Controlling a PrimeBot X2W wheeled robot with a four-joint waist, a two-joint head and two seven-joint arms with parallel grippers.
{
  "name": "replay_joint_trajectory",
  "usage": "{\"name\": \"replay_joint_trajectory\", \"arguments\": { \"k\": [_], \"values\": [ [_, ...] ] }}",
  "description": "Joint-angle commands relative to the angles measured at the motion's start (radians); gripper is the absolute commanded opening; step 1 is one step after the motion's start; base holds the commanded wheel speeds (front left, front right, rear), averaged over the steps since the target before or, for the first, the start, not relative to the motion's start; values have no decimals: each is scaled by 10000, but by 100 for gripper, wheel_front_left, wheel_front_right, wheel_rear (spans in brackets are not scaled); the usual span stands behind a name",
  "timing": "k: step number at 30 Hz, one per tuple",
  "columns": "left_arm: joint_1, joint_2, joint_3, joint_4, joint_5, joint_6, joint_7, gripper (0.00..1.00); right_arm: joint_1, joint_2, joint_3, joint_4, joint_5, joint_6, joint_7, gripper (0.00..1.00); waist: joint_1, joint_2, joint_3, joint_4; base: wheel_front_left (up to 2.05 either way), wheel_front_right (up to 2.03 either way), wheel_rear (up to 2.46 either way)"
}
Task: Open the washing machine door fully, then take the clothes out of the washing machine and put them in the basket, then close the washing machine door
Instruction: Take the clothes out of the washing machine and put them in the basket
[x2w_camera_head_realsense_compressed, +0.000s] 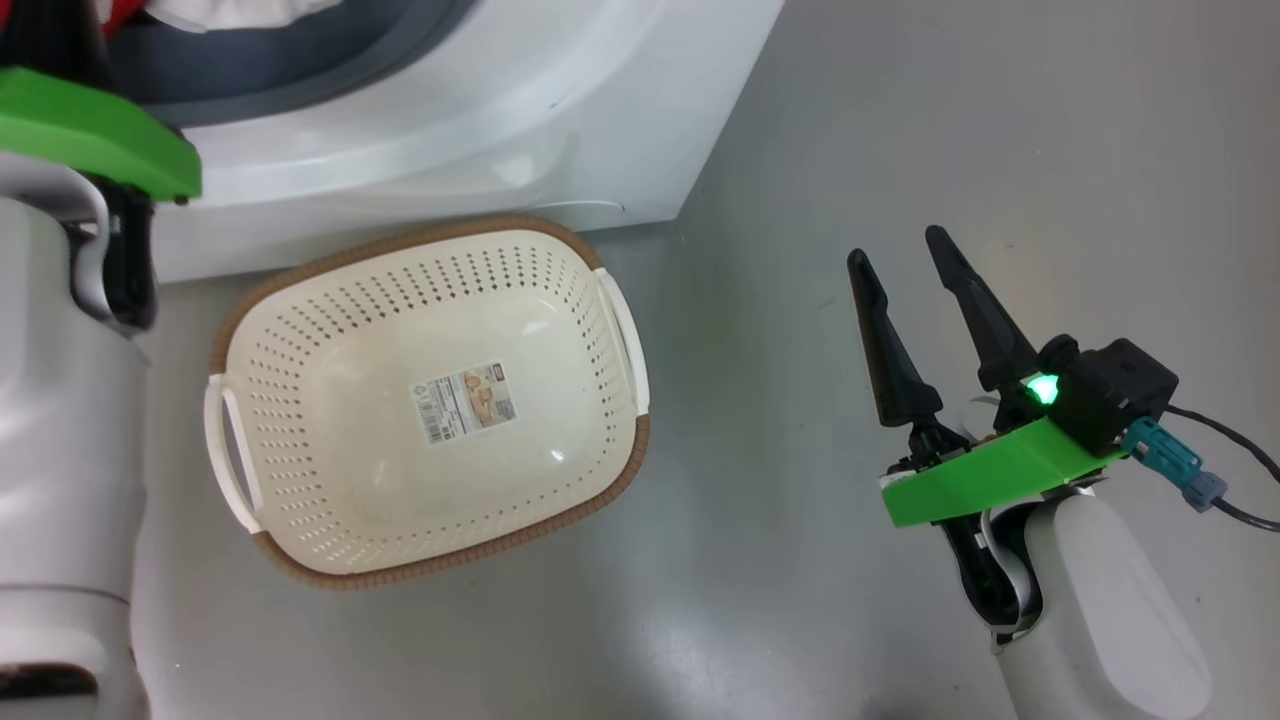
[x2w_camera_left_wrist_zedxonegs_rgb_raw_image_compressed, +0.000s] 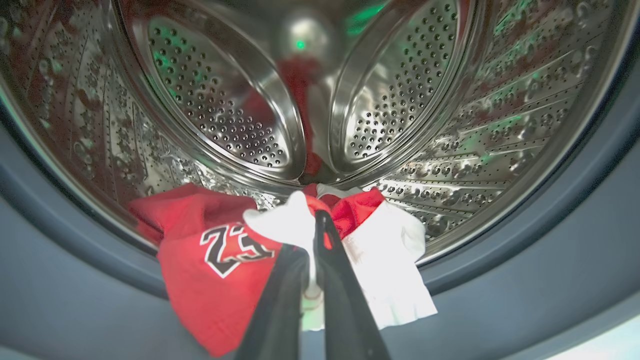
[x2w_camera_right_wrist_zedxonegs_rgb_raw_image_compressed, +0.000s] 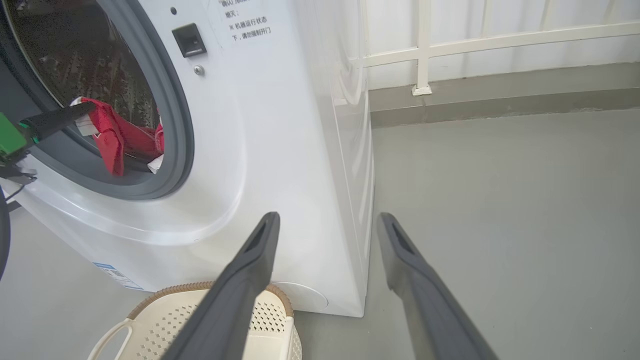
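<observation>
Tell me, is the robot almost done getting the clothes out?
Not yet. Done: the washing machine stands open. In hand: the left gripper is shut on the red and white clothes at the mouth of the drum. The basket on the floor holds nothing, and the right gripper hangs open off to its side. Left: carrying the clothes to the basket, then shutting the machine.

Head view: taken from above, aimed steeply down at grey floor (x2w_camera_head_realsense_compressed: 850, 150); cream-white perforated plastic basket with brown woven-look rim (x2w_camera_head_realsense_compressed: 330, 300) seen close, big white box-shaped washing machine (x2w_camera_head_realsense_compressed: 450, 130) cut by top edge.
Left wrist view: taken at door opening, aimed into perforated steel drum (x2w_camera_left_wrist_zedxonegs_rgb_raw_image_compressed: 215, 100); soft red-and-white fabric clothes (x2w_camera_left_wrist_zedxonegs_rgb_raw_image_compressed: 210, 280) very near.
Right wrist view: set low, aimed at machine front; basket shared with head view, clothes with left wrist view.
</observation>
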Motion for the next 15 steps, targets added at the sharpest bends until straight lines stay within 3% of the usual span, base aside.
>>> {"name": "replay_joint_trajectory", "arguments": {
  "k": [1,15],
  "values": [
    [387,331,322,-759,272,-113,-78,0,331,110,141,-197,-118,98,-48,100,0,0,-247,162,0,0,0],
    [2897,-424,1412,-4225,1166,-384,-79,0,844,-113,-162,-234,-61,98,-48,100,0,0,-1094,467,0,0,0]
  ]
}}
